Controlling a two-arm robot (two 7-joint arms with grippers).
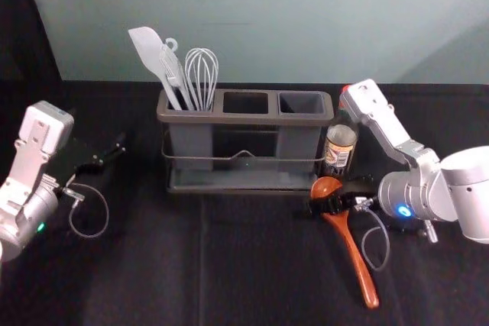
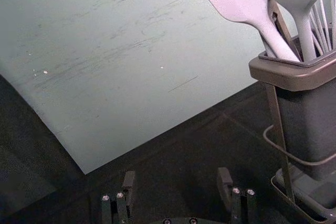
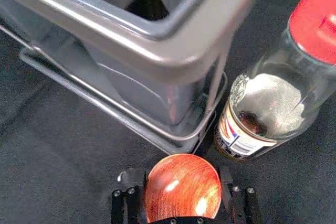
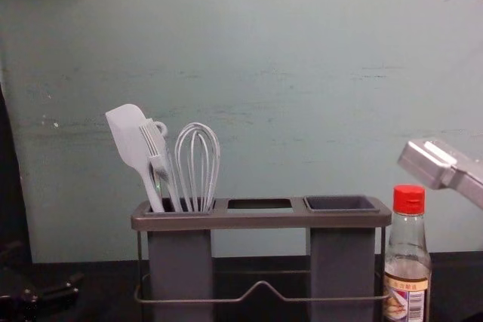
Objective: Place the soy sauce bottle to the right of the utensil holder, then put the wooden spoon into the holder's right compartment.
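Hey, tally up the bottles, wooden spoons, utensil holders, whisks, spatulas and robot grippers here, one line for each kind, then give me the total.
Soy sauce bottle: 1
Wooden spoon: 1
Utensil holder: 1
Whisk: 1
Spatula: 1
Grippers: 2 (right gripper at the spoon's bowl, left gripper left of the holder)
Total: 7

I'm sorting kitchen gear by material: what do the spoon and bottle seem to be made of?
The spoon looks like wood, glossy, perhaps lacquered: grain streaks and bright highlights show. The bottle seems smooth glass, its wall see-through, though clear plastic is possible.
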